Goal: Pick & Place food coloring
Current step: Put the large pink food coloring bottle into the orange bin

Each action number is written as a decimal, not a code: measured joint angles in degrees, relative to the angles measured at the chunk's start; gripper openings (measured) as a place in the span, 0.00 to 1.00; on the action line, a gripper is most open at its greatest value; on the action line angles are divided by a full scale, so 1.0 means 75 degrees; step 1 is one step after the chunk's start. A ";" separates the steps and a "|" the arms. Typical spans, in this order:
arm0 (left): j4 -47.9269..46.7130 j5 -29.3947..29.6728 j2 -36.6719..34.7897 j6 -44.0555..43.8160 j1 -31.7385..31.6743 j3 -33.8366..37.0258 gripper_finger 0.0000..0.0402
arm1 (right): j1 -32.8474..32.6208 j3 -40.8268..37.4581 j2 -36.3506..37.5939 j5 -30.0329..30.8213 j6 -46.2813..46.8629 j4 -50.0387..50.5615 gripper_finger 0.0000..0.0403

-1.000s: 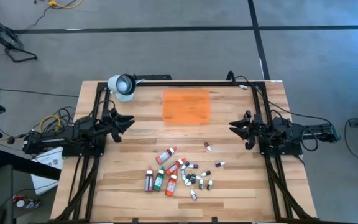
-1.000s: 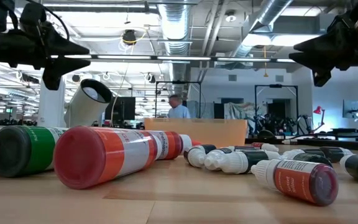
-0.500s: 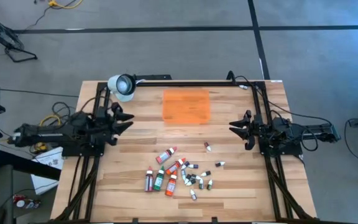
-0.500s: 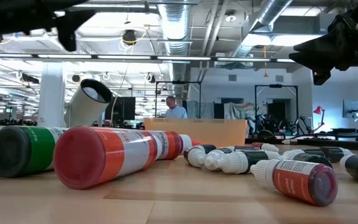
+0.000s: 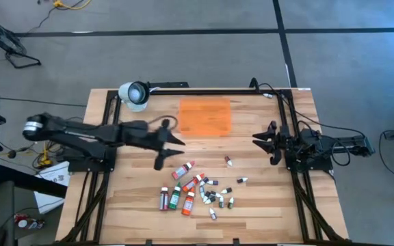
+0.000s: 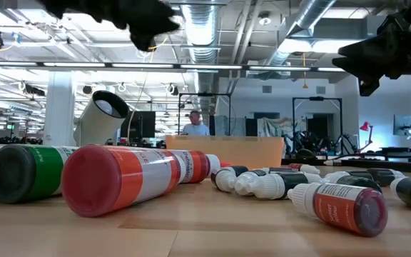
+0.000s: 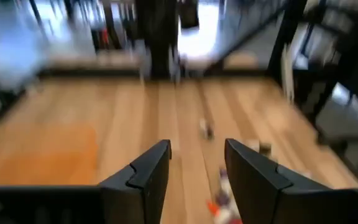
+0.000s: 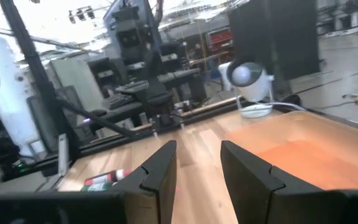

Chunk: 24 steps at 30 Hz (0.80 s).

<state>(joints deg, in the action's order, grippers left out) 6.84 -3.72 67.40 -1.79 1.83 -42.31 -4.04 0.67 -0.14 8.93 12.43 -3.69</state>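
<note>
The food coloring bottles [image 5: 195,189] lie on their sides in a loose heap on the wooden table, toward its near edge; red, orange, green and pink ones with white caps, and several tiny droppers. In the low view an orange-red bottle [image 6: 123,178] lies closest. My left gripper [image 5: 172,145] is open, reaching out over the table's middle, above and just left of the heap; its wrist view shows it open [image 7: 196,163]. My right gripper [image 5: 257,141] waits open at the table's right side, holding nothing.
An orange bin with raised sides lies toward the far edge. A white round camera or lamp [image 5: 135,93] stands at the far left corner. Black frame rails [image 5: 293,123] run along both sides. One small dropper [image 5: 229,161] lies apart, right of the heap.
My left arm has swung out from the table's left side toward the middle, reaching over the wood near the heap of bottles. Its gripper has stayed open. The bottles have not moved.
</note>
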 joint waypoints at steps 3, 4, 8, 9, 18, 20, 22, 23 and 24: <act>-0.1327 0.0307 0.0747 -0.0339 0.0208 -0.0780 0.37 | -0.0103 0.0000 0.0000 -0.0198 0.0000 0.0002 0.29; -0.1841 0.0464 0.0974 -0.0480 0.0274 -0.1020 0.37 | -0.0140 0.0000 0.0000 -0.0203 0.0000 0.0004 0.29; -0.3859 0.1211 0.1818 -0.1544 0.0438 -0.2093 0.37 | -0.0263 0.0000 0.0000 -0.0198 -0.0041 0.0077 0.29; -0.4333 0.1335 0.2007 -0.1884 0.0469 -0.2345 0.37 | -0.0279 0.0000 -0.0003 -0.0198 -0.0041 0.0103 0.29; -0.6327 0.0883 0.4068 -0.3073 0.0591 -0.4162 0.37 | -0.0308 0.0003 -0.0032 -0.0204 -0.0052 0.0306 0.38; -0.6726 0.0874 0.4547 -0.3050 0.0586 -0.4632 0.37 | -0.0308 0.0005 -0.0029 -0.0203 -0.0052 0.0312 0.41; -0.7061 0.0889 0.4961 -0.2923 0.0585 -0.5113 0.37 | -0.0308 0.0006 -0.0029 -0.0204 -0.0052 0.0315 0.43; -0.7240 0.0927 0.5150 -0.2887 0.0580 -0.5333 0.37 | -0.0308 0.0006 -0.0029 -0.0204 -0.0052 0.0318 0.44; -0.7425 0.0984 0.5318 -0.2865 0.0559 -0.5518 0.37 | -0.0310 0.0006 -0.0029 -0.0204 -0.0052 0.0318 0.45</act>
<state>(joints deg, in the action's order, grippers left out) -48.85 3.66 107.28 -23.28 6.02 -83.69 -6.36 0.71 -0.36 7.40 12.03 -1.30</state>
